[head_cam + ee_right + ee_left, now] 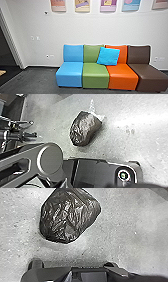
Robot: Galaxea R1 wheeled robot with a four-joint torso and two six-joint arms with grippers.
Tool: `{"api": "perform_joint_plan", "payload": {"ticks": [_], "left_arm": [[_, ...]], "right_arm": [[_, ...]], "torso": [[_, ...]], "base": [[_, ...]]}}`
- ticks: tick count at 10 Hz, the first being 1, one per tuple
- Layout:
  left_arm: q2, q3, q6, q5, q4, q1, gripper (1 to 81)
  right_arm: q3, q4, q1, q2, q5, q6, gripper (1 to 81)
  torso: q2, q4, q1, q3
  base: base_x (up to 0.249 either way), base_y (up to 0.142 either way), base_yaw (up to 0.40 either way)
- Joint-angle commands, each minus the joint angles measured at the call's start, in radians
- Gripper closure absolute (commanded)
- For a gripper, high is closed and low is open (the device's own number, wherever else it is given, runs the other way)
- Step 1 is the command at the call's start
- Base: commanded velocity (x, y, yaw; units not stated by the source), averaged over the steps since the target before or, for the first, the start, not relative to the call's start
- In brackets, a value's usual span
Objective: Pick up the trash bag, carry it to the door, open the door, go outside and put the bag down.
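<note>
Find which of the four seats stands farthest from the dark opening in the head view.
The dark brown seat, at the picture's right; the orange seat, green seat and light blue seat all stand nearer the dark opening.

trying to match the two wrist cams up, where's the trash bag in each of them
Left wrist view: the trash bag lies on the pale floor, out past the robot's dark plate, and looks larger here.
Right wrist view: the trash bag lies on the floor, apart from the dark plate and the jointed bar.
Shared landmark: the robot's own dark plate.
</note>
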Motion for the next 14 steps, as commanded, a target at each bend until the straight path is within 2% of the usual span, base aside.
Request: {"api": "perform_joint_plan", "payload": {"ticks": [1,3,4,5,7,10,14], "left_arm": [[-0.006,0.002,-0.002,0.061,-0.011,-0.085,1.0],[-0.006,-0.007,-0.003,0.061,-0.014,-0.079,1.0],[-0.006,-0.009,-0.003,0.056,-0.016,-0.079,1.0],[-0.004,-0.012,-0.003,0.052,-0.017,-0.082,1.0],[-0.003,-0.017,-0.003,0.051,-0.019,-0.094,1.0],[0.003,-0.017,-0.005,0.056,-0.024,-0.120,1.0],[0.013,-0.021,-0.006,0.061,-0.039,-0.155,1.0]], "right_arm": [[0.075,0.076,0.205,-0.090,-0.192,-0.002,1.0],[0.075,0.127,0.320,-0.089,-0.319,-0.002,1.0],[0.075,0.152,0.360,-0.093,-0.358,-0.002,1.0],[0.078,0.164,0.380,-0.101,-0.372,-0.001,1.0],[0.084,0.167,0.391,-0.130,-0.373,-0.001,1.0],[0.101,0.167,0.409,-0.168,-0.379,-0.001,1.0],[0.120,0.182,0.506,-0.213,-0.468,0.006,1.0]], "torso": [[-0.096,0.000,0.062,0.000],[-0.169,0.000,0.108,0.000],[-0.205,0.000,0.130,-0.026],[-0.240,0.000,0.152,-0.094],[-0.293,0.000,0.185,-0.123],[-0.396,0.000,0.249,-0.220],[-0.537,0.000,0.339,-0.354]], "base": [[0.000,0.000,0.000],[0.000,0.000,0.000],[0.000,0.000,0.000],[0.000,0.000,0.000],[0.000,0.000,0.000],[0.000,0.000,0.000],[0.000,0.000,0.000]]}}
